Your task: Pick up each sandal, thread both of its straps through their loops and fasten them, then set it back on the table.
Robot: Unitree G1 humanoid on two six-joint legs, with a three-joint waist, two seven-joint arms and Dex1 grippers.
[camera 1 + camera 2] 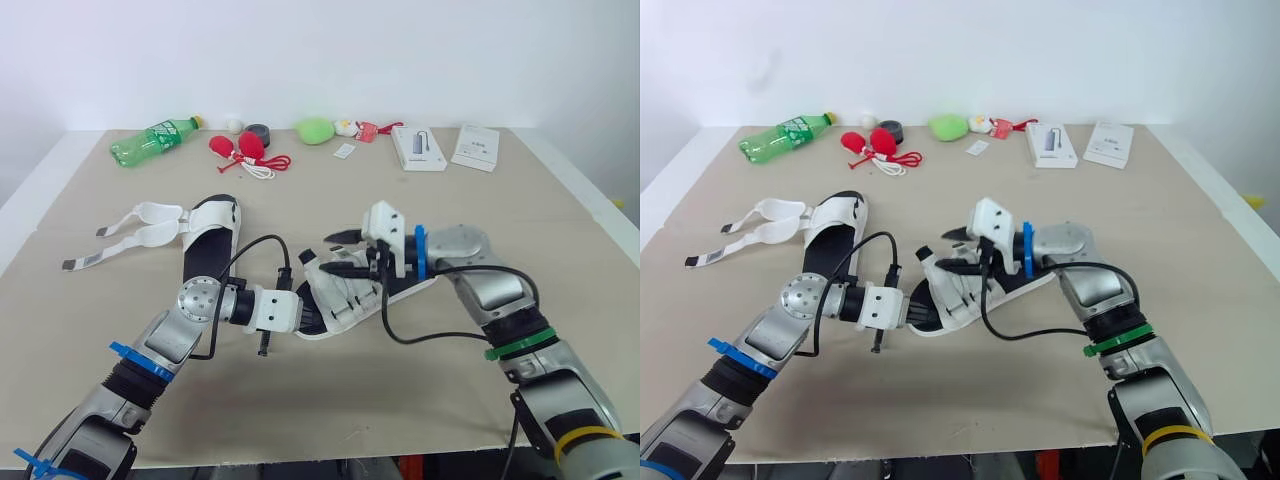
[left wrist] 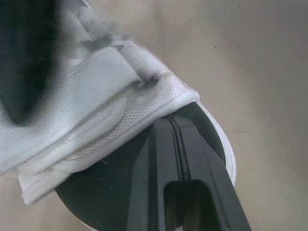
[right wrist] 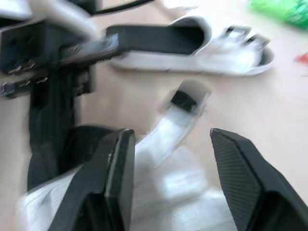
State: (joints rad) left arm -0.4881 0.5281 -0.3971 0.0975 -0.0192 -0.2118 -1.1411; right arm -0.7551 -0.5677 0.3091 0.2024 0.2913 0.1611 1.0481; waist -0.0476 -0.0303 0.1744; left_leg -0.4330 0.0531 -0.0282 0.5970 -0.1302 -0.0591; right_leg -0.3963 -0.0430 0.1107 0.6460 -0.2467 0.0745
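Note:
One white sandal with a black footbed [image 1: 345,300] lies mid-table between my two grippers. My left gripper [image 1: 310,316] is shut on the edge of its white upper; in the left wrist view the closed fingers [image 2: 175,144] meet the fabric [image 2: 110,106]. My right gripper [image 1: 343,254] hovers open over the same sandal. In the right wrist view its fingers [image 3: 115,178] stand wide apart above a loose strap with a black tip [image 3: 182,111]. The second sandal [image 1: 207,238] lies to the left, its two straps [image 1: 135,228] spread loose on the table.
Along the far edge sit a green bottle [image 1: 155,140], red balls with cord [image 1: 245,150], a grey tape roll [image 1: 258,133], a green plush [image 1: 315,130] and two white boxes [image 1: 418,147] [image 1: 476,146]. Cables loop from both wrists.

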